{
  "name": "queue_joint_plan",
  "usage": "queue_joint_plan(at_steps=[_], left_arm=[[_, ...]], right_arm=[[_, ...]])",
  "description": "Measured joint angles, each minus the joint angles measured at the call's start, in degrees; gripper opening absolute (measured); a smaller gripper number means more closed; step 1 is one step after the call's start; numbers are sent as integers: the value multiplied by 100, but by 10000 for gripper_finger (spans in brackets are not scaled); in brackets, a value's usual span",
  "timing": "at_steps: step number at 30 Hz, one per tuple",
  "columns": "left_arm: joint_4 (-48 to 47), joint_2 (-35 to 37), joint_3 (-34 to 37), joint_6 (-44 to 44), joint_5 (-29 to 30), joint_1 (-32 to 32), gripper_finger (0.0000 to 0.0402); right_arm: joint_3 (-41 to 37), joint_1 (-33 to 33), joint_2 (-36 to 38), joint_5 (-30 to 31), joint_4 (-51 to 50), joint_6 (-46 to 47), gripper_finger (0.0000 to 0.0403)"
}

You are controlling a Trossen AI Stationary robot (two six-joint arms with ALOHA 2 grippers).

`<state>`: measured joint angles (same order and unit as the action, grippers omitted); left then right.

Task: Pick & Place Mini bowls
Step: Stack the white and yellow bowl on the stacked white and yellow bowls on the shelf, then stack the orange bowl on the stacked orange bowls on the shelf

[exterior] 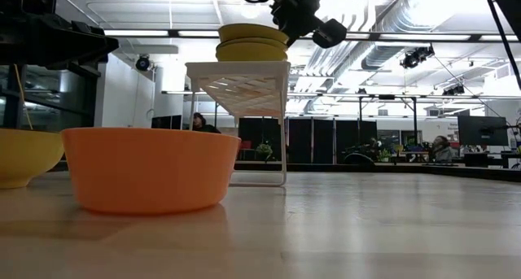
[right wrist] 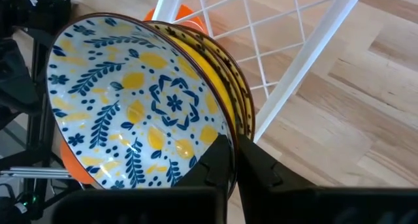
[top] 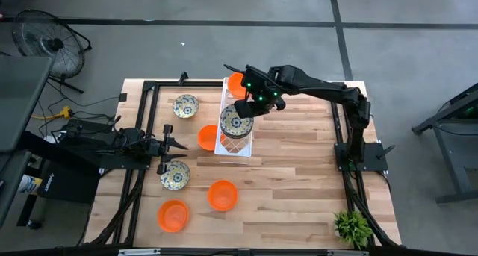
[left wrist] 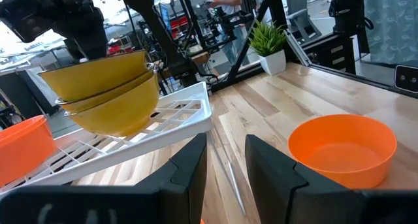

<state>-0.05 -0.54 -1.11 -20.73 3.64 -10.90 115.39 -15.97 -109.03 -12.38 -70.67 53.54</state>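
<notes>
A stack of cream floral mini bowls point(top: 237, 124) stands on the white lattice tray point(top: 226, 145), and an orange bowl point(top: 237, 82) sits at the tray's far end. My right gripper point(top: 252, 104) reaches the stack from the far side and is shut on its rim. Another orange bowl point(top: 207, 136) rests on the table against the tray's left side. My left gripper point(top: 176, 145) waits open at the table's left, level, touching nothing; its wrist view shows the stack point(left wrist: 104, 90) from the side, yellow outside. Loose floral bowls point(top: 185, 105) point(top: 175, 175) and orange bowls point(top: 222, 195) point(top: 173, 215) stand on the table. My right gripper pinches the rim point(right wrist: 230, 134) of the top floral bowl in the stack, one finger point(right wrist: 219, 164) inside the bowl and one point(right wrist: 262, 166) outside. It comes slanting down from the far right. Whether lower rims are also caught, I cannot tell. The stack's base point(exterior: 251, 58) rests on the tray.
The tray stands on thin white legs point(exterior: 284, 124) above the table. A potted plant point(top: 352, 227) sits at the near right corner. Black frame rails point(top: 142, 129) point(top: 345, 136) run along both sides. Bare wood point(top: 299, 181) lies right of the tray.
</notes>
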Motion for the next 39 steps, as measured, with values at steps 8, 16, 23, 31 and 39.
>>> queue_joint_plan(at_steps=[8,16,23,31,39], left_arm=[[0,0,-2,2,1,0,101],[0,-2,-2,2,0,0,101],[1,0,-1,1,2,0,101],[0,0,-1,1,1,2,101],[0,0,0,0,0,2,101]], right_arm=[[0,2,-1,-13,3,-64,28],[2,0,-1,-7,89,-108,63],[4,0,11,1,138,-256,97],[4,0,186,47,176,-409,119],[7,66,552,512,-473,-606,119]])
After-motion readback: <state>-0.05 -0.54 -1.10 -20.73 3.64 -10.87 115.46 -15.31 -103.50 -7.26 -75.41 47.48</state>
